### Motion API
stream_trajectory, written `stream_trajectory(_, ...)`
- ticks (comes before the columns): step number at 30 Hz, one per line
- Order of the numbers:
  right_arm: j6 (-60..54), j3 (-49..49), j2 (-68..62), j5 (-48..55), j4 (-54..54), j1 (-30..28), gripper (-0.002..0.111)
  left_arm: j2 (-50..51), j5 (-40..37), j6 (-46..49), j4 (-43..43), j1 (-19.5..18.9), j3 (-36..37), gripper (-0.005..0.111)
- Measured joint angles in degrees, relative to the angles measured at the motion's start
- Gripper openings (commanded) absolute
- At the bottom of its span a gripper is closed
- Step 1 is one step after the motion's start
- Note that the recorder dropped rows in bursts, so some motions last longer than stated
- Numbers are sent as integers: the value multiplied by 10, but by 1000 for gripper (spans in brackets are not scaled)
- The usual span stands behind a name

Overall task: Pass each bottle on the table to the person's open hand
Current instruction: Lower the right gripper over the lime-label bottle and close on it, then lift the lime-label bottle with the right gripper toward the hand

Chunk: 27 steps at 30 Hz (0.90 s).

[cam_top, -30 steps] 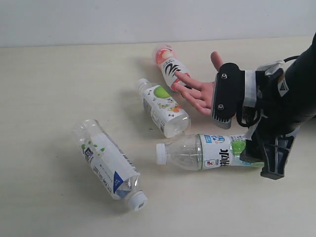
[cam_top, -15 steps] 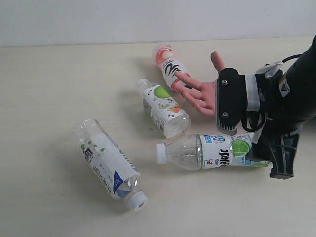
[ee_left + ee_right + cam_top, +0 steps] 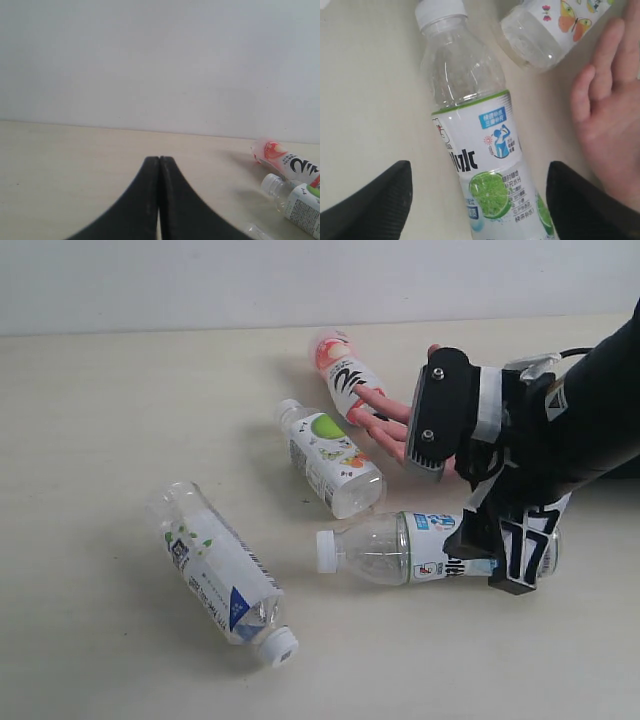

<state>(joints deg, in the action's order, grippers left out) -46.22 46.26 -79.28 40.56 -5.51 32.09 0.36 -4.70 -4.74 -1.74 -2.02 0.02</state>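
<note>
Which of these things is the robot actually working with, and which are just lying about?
In the job: lime bottle, right gripper, butterfly-label bottle, blue-label bottle, pink bottle, open hand, table.
Just lying about: nothing I can see; only the wall behind.

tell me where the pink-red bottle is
In the exterior view the pink-red bottle lies just right of upper centre, beside the open hand.

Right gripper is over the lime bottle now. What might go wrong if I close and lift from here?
1. The right gripper is still above the lime-label bottle with jaws open; the bottle lies on its round side, so an off-centre squeeze may roll it away.
2. The person's hand lies close beside one gripper finger; closing or lifting could brush it.
3. The butterfly-label bottle lies near the cap end and may get knocked.
</note>
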Motion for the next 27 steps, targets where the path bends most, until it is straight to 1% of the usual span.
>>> stream_trajectory(7, -7, 0, -11, 32, 44, 0, 71, 0, 0, 0, 0, 0, 0, 0)
stream_trajectory(11, -7, 0, -22, 36, 51, 0, 74, 0, 0, 0, 0, 0, 0, 0)
stream_trajectory(24, -19, 0, -58, 22, 72, 0, 74, 0, 0, 0, 0, 0, 0, 0)
stream_trajectory(27, -20, 0, -61, 16, 94, 0, 74, 0, 0, 0, 0, 0, 0, 0)
